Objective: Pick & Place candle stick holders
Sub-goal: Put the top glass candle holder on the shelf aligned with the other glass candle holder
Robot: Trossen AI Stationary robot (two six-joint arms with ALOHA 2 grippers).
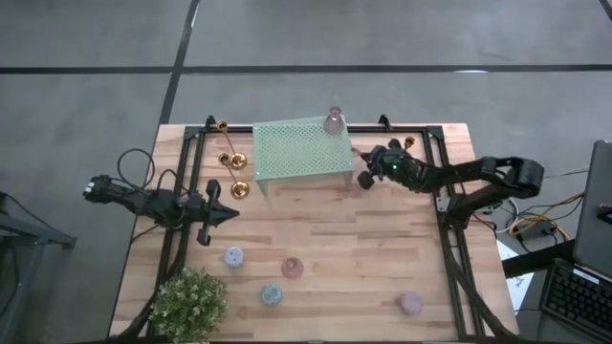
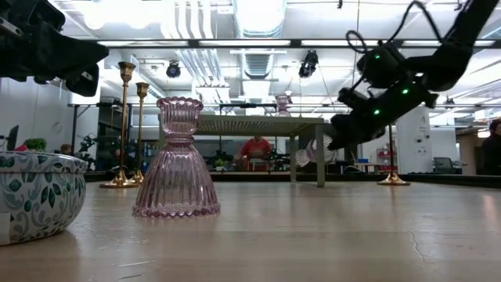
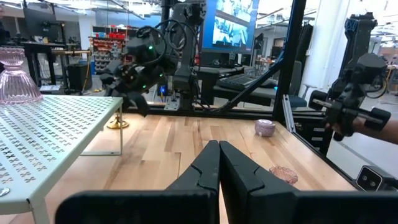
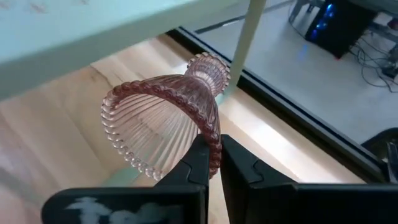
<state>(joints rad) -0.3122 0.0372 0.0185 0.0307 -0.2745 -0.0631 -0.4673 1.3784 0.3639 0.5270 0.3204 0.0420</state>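
Pink glass holder (image 4: pixel 165 121) was pinched by its rim in right gripper (image 4: pixel 213 163), beside green rack (image 1: pixel 301 151). Thin grip probably, so it could slip & hit rack leg. Left gripper (image 3: pixel 219 163) pressed shut, idle.

Overhead and table-level views share the rack (image 1: pixel 302 150), perhaps.

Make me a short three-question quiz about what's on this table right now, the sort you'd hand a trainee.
1. True or false: the right gripper is pinching the rim of a pink ribbed glass holder.
2. What stands on top of the mint-green rack? A) a gold candlestick B) a lilac glass holder C) the potted plant
3. Fill in: the left gripper is shut and holds ____.

Key: 1 true; 2 B; 3 nothing.
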